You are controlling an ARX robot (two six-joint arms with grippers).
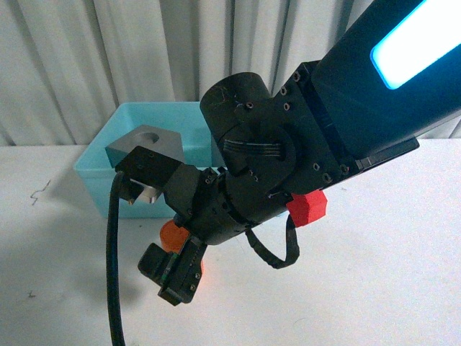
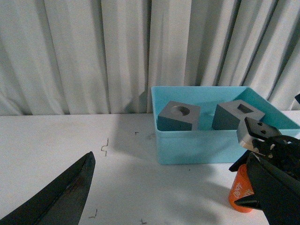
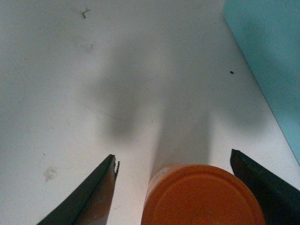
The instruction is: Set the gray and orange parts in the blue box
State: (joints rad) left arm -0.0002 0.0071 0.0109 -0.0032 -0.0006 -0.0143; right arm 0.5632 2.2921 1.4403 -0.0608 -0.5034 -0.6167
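So, both matte gray cubes sit inside the light turquoise-blue plastic bin (image 2: 201, 147). The cube with the round recess (image 2: 178, 116) is tipped so a bottom edge points down. The cube with the rectangular recess (image 2: 238, 115) is beside it, further along the same bin, also tilted. They look close, but they don't touch. The bin has smooth sloping walls and a rim, and it stands on the white surface (image 2: 70, 140) in front of a pale pleated curtain (image 2: 93, 51).

The small orange cylinder (image 3: 204, 197) is the one part outside the bin. It stands upright on the surface, just beside the bin's near wall. Its top is flat and slightly grainy, and there's white print on its side that I can't read cleanly.

The right tool (image 3: 173, 157) has its dark fingers apart, one on each side of the cylinder. A strip of white surface shows between the cylinder and one finger. The other finger is very close to it, and I can't say whether it makes contact. It's not clamped on anything.

The left tool (image 2: 169, 159) is spread wide with nothing between its fingers, high over the surface and well back from the bin.

In the front view the bulky black right arm (image 1: 288, 144) covers most of the bin. It has a ribbed red plastic knob (image 1: 306, 209) and a glossy black cable (image 1: 114, 274) hanging off it.
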